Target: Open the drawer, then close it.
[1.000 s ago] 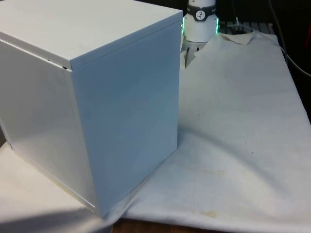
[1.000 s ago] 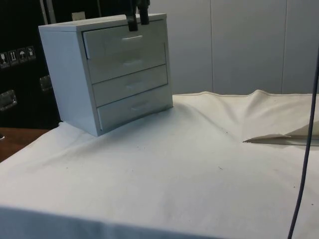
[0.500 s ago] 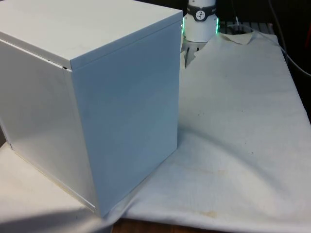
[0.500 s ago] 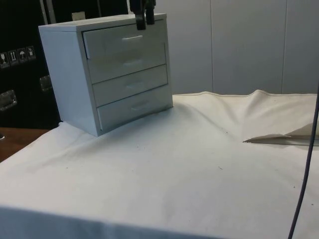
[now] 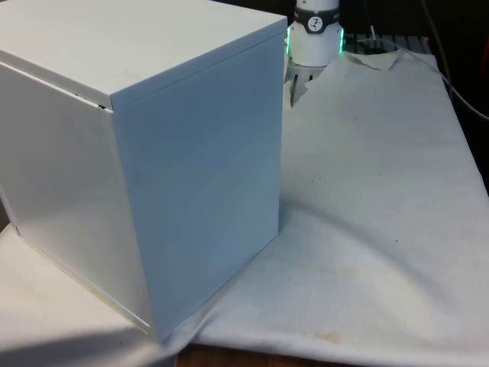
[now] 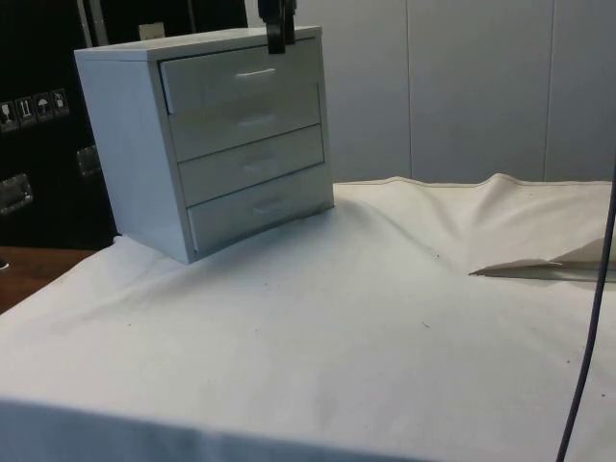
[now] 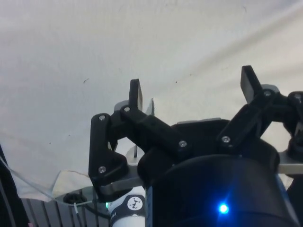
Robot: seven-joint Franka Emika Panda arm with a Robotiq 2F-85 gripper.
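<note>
Chest of drawers [image 6: 207,140]: white, standing on the table's white cloth [image 6: 385,318] toward the side view's left, its drawer fronts turned to that camera. Drawers: a stack of fronts with small pale handles; the top drawer [image 6: 241,77] sits flush with the carcass, as do the lower ones, all shut. Gripper [image 6: 279,29]: black, two-fingered, seen in the side view above the chest's top front edge, near the right end of the top drawer, higher than that drawer's handle [image 6: 255,72] and apart from it; its upper part is cut off by the picture's top edge. Claw state, from the wrist view: the gripper [image 7: 194,92] has its fingers [image 7: 135,93] spread wide, with bare cloth [image 7: 142,42] showing between them and nothing held. Front view: the chest [image 5: 145,153] turns blank back and side panels to the camera, hiding every drawer front; beyond its far top corner the robot's white base [image 5: 315,34] stands on a slotted metal plate beyond the cloth's edge. Hard to make out: whether the fingertips stand in front of the drawer face or directly over the chest's top, since the side view overlaps the two; how many separate drawers the upper fronts make up. A dark cable [image 6: 589,327] hangs along the side view's right edge.
</note>
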